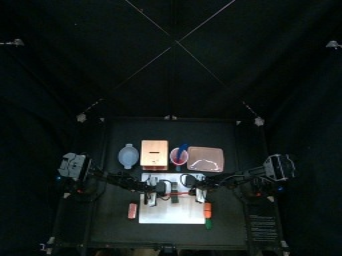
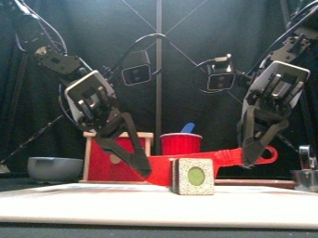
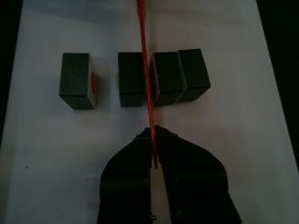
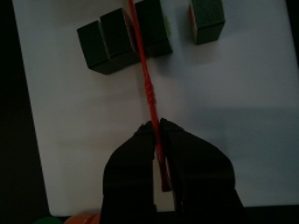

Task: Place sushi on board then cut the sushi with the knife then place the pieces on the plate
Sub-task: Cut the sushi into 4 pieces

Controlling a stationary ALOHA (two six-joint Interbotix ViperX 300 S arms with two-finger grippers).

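Note:
The sushi roll lies on the white board point(image 2: 125, 200) as dark green blocks in a row running front to back. Three blocks point(image 3: 167, 74) sit together and one block point(image 3: 79, 79) lies apart at the back. The front view shows only the nearest block's point(image 2: 192, 175) pale end face with its green centre. A thin red knife point(image 3: 142, 52) runs edge-on down between two blocks of the group of three. My left gripper point(image 3: 152, 129) is shut on one end of it. My right gripper point(image 4: 149, 125) is shut on the other end point(image 2: 243, 152).
Along the back stand a blue-grey bowl point(image 1: 126, 155), the wooden box point(image 1: 154, 153) with its red drawer front point(image 2: 110, 160), the red cup point(image 2: 181, 143) with a blue knife point(image 2: 189, 128), and the pink tray point(image 1: 205, 157). Both arms lean inward over the board.

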